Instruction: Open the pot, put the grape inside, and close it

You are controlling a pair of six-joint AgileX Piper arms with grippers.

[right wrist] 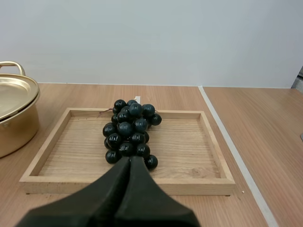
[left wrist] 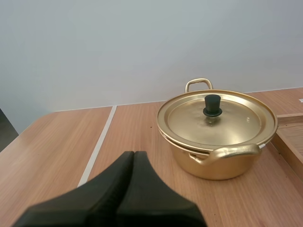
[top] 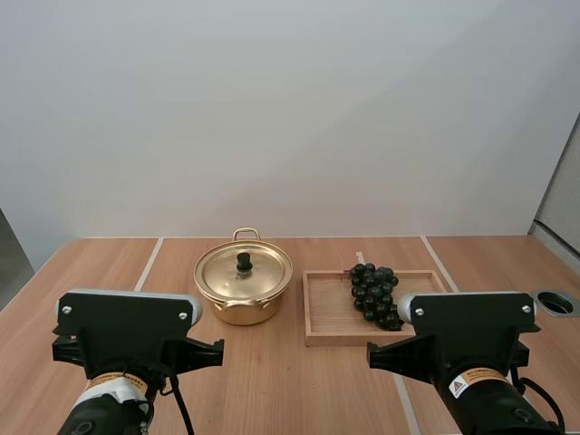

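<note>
The left gripper point(left wrist: 134, 156), closed on nothing, points past the pot point(left wrist: 213, 168), which stands ahead to its right with the lid point(left wrist: 236, 118) on. The right gripper point(right wrist: 130, 161), closed and empty, faces the grapes point(right wrist: 130, 130) in the tray point(right wrist: 215, 146) just right of the pot. The left gripper is nearer the knob point(left wrist: 212, 105), so it probably lifts the lid.

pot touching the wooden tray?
Apart. The high view shows a strip of bare table between the pot and the wooden tray.
</note>
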